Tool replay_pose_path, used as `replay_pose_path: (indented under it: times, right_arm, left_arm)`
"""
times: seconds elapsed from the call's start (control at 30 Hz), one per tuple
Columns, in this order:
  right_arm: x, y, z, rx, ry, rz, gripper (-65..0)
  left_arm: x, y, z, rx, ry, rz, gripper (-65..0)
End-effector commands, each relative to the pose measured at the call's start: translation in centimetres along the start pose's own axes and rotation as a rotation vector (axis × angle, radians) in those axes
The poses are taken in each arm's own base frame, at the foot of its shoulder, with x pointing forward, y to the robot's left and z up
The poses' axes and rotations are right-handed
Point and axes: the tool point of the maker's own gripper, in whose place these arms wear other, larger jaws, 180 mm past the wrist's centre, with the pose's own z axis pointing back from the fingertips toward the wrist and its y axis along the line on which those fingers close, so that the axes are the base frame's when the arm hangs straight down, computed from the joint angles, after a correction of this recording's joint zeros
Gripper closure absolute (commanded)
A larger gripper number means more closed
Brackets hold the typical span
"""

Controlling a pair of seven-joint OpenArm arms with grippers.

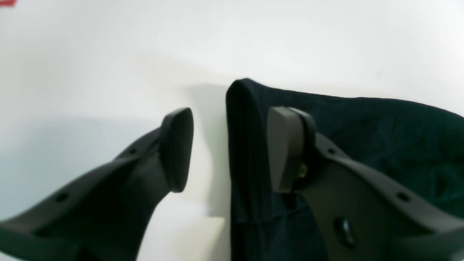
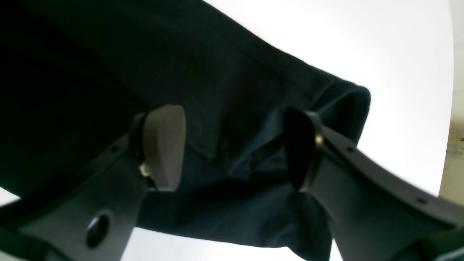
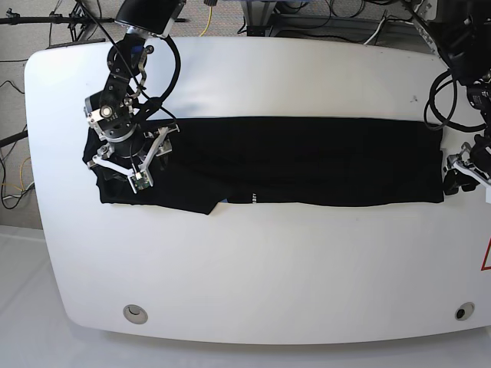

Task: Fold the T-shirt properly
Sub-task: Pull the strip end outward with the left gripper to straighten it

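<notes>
While the T-shirt (image 3: 307,161) lies folded into a long black band, its long axis runs side to side across the middle of the white counter (image 3: 253,268), with tiny white lettering at its near edge. Bare counter spreads before and behind it. The left gripper (image 1: 230,148) straddles one end's edge, fingers (image 1: 284,148) apart, gripping nothing. The right gripper (image 2: 235,145) hangs over the other end, fingers wide, empty.

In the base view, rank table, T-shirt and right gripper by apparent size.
1. Table, largest.
2. T-shirt, a long black strip across it.
3. Right gripper, smallest, though it sits nearer the camera, above the shirt's end.
</notes>
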Motion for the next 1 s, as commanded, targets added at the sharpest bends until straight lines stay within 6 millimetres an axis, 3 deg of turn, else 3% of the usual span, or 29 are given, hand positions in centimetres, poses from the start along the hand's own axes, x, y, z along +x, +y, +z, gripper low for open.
replay_pose_path:
  times: [0.0,0.27,0.53,0.73,0.97]
  right_arm:
    - [1.8,-0.6,0.2,-0.012,-0.063,-0.002,-40.8]
    - [1.8,-0.5,0.1,-0.007,-0.061,-0.003,-40.8]
    - [2.0,-0.3,0.1,-0.005,-0.063,-0.001,-40.6]
    - [2.4,-0.3,0.2,-0.004,-0.081,-0.007,-40.5]
    - [2.3,-0.2,0.2,-0.003,-0.08,-0.007,-40.5]
  left_arm:
    - [4.6,-0.3,1.6,0.021,-0.122,-0.094,-36.9]
    - [6.2,-1.4,3.0,0.029,-0.108,-0.147,-42.9]
    - [7.3,-2.7,3.8,-0.017,-0.115,-0.163,-33.1]
    - [7.4,-3.0,3.7,-0.035,-0.134,-0.147,-29.8]
    - [6.8,-2.5,3.1,-0.028,-0.12,-0.127,-31.3]
